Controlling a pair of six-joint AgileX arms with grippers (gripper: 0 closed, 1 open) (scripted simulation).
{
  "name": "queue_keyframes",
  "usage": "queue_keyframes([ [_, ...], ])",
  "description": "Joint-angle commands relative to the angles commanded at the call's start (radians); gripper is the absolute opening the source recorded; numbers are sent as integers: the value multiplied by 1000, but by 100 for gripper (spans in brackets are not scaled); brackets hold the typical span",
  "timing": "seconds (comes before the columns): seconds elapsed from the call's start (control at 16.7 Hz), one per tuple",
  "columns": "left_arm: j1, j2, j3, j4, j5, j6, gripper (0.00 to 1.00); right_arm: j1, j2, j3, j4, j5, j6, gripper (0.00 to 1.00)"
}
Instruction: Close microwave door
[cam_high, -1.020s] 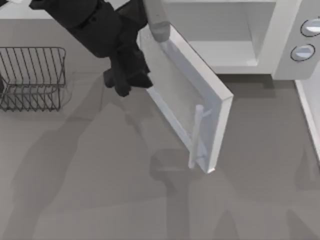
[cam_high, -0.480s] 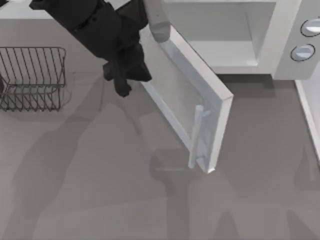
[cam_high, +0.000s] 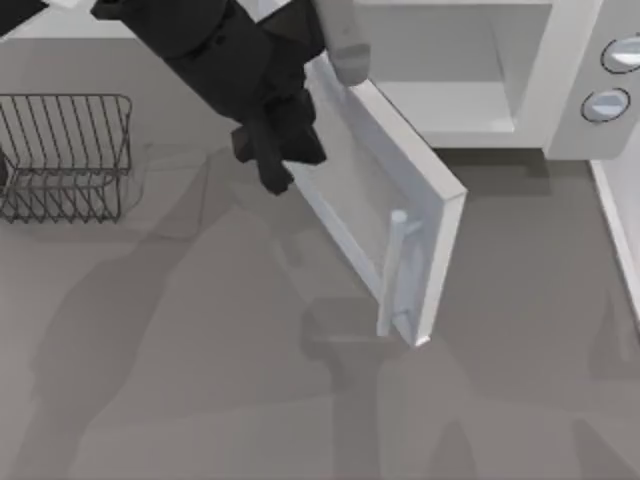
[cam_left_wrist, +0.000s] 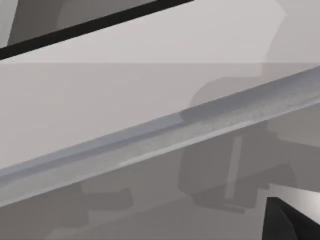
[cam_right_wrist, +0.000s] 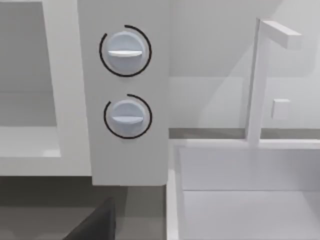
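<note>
From above, the microwave (cam_high: 520, 70) is sitting at the far right of the counter (cam_high: 200, 380) with its pale cavity showing. The microwave door (cam_high: 385, 215) is standing wide open, swinging out toward the near side, its grey bar handle (cam_high: 393, 270) facing the counter's left. The left jaws (cam_high: 275, 160) are hanging just beside the door's outer face, near the hinge end and well apart from the handle; whether they are spread or pressed together, I cannot tell. A dark wire rack (cam_high: 65, 155) is resting well to the left of the jaws.

In the left wrist view, the door's edge (cam_left_wrist: 200, 127) is running as a grey band right in front of the camera, with a dark corner of the gripper (cam_left_wrist: 287, 220) nearby.

In the right wrist view, two round knobs (cam_right_wrist: 125, 50) are facing the camera on the microwave's side panel, and a white sink with a faucet (cam_right_wrist: 260, 85) is sitting beside it. A dark fingertip (cam_right_wrist: 95, 225) is showing; the state of the right jaws cannot be told.
</note>
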Motion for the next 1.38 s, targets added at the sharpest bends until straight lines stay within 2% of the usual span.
queue_keyframes([
  [1.38, -83, 70, 91, 13, -30, -89, 0, 0, 0, 0, 0, 0, 0, 100],
])
